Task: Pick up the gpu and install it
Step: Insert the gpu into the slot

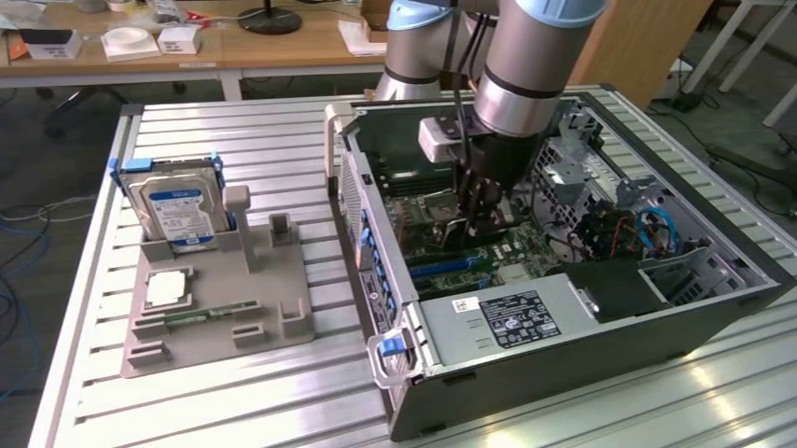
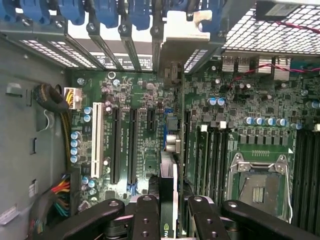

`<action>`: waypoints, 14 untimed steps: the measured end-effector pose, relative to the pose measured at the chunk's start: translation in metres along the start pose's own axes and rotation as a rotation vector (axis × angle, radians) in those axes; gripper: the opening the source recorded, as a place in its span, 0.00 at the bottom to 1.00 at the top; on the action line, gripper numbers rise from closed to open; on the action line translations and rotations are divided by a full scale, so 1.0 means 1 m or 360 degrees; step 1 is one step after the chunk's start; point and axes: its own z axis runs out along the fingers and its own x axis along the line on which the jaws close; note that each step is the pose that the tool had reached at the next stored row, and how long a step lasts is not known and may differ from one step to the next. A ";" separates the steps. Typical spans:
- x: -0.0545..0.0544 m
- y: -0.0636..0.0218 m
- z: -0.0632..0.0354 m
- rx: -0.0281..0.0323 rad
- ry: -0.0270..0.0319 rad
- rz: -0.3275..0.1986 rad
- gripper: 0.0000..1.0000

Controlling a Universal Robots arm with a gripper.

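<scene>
Green gpu (image 2: 168,185) | on edge | lengthwise along slots (image 2: 115,145), toward rear covers (image 2: 131,50)

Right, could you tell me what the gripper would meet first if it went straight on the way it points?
The gripper, shut on the gpu, points at the motherboard. The card's edge would probably reach the blue slot first, though depth is unclear.

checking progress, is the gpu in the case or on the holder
Inside: the gripper holds the gpu edge-on above the motherboard; whether it is seated, cannot tell.
</scene>
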 end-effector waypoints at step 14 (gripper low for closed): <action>0.001 0.0066 0.0165 0.00000 0.00001 -0.0005 0.27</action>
